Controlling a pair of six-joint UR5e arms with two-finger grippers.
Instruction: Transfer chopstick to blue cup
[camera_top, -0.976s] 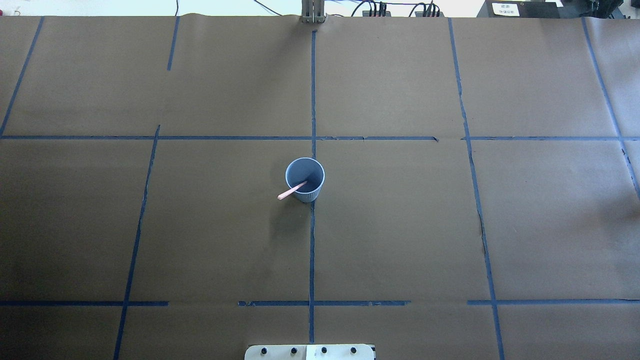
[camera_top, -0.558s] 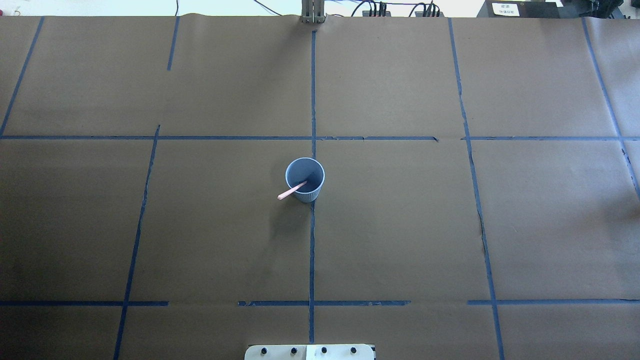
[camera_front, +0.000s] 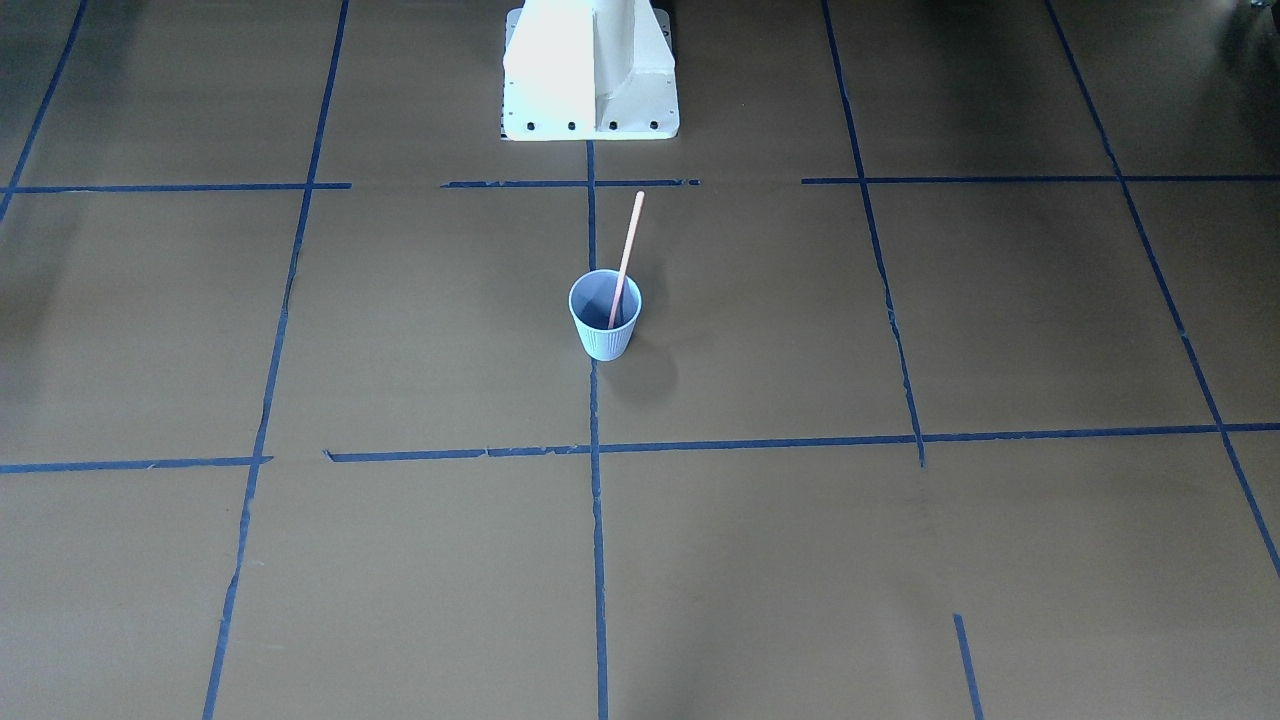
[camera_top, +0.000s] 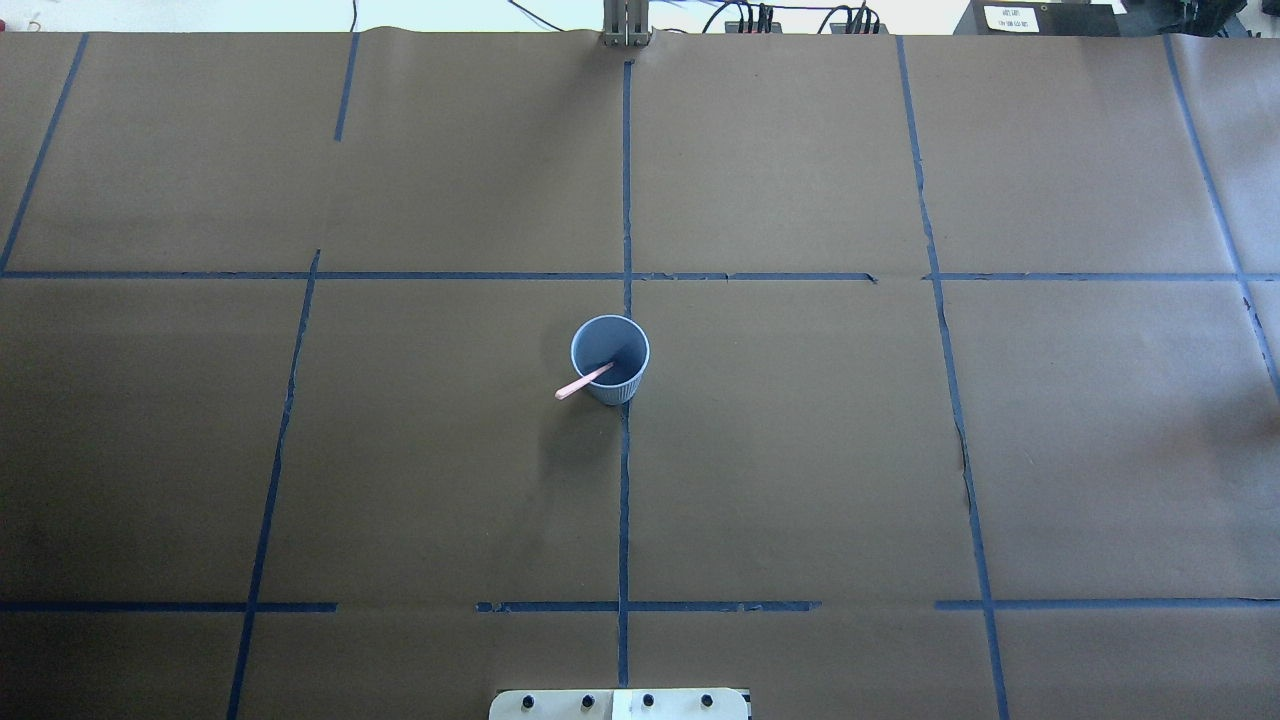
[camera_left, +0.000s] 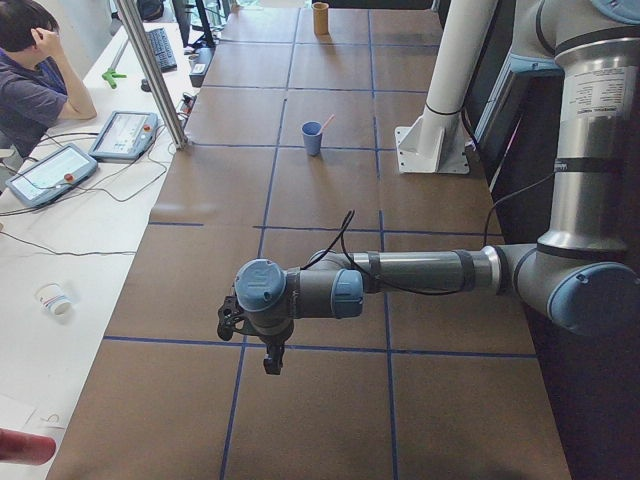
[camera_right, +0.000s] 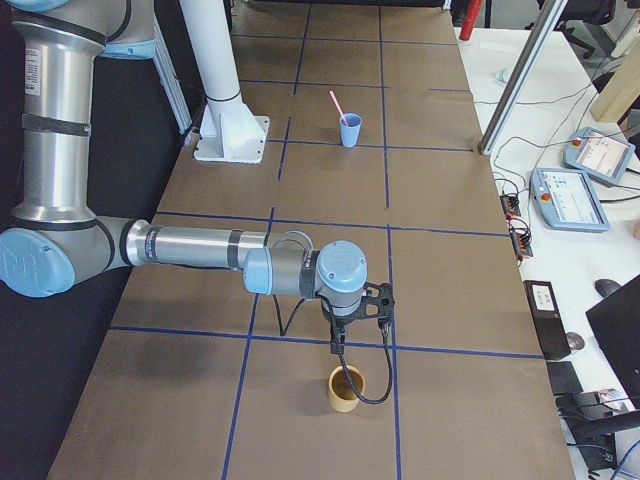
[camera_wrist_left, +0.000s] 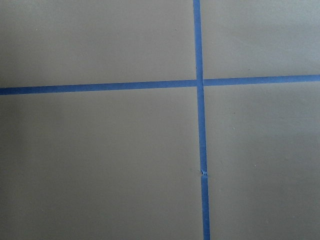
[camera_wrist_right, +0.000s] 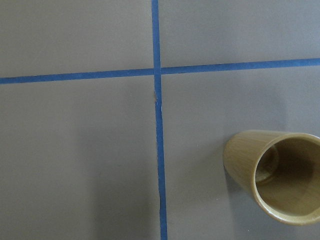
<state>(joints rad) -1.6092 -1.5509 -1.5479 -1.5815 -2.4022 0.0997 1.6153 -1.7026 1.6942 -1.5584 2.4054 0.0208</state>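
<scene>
The blue cup (camera_top: 610, 360) stands upright at the table's middle on a blue tape line; it also shows in the front view (camera_front: 605, 322) and both side views (camera_left: 313, 137) (camera_right: 349, 130). The pinkish-orange chopstick (camera_top: 583, 382) stands inside it, leaning on the rim, its upper half sticking out (camera_front: 628, 245). My left gripper (camera_left: 271, 360) hangs over the table's left end, far from the cup. My right gripper (camera_right: 335, 347) hangs over the right end. Both show only in side views, and both are open.
A tan wooden cup (camera_right: 347, 388) stands just below my right gripper, and shows in the right wrist view (camera_wrist_right: 280, 175). The robot's white base (camera_front: 590, 80) is at the table's near edge. An operator (camera_left: 30, 85) and teach pendants (camera_left: 120, 135) are beyond the far edge.
</scene>
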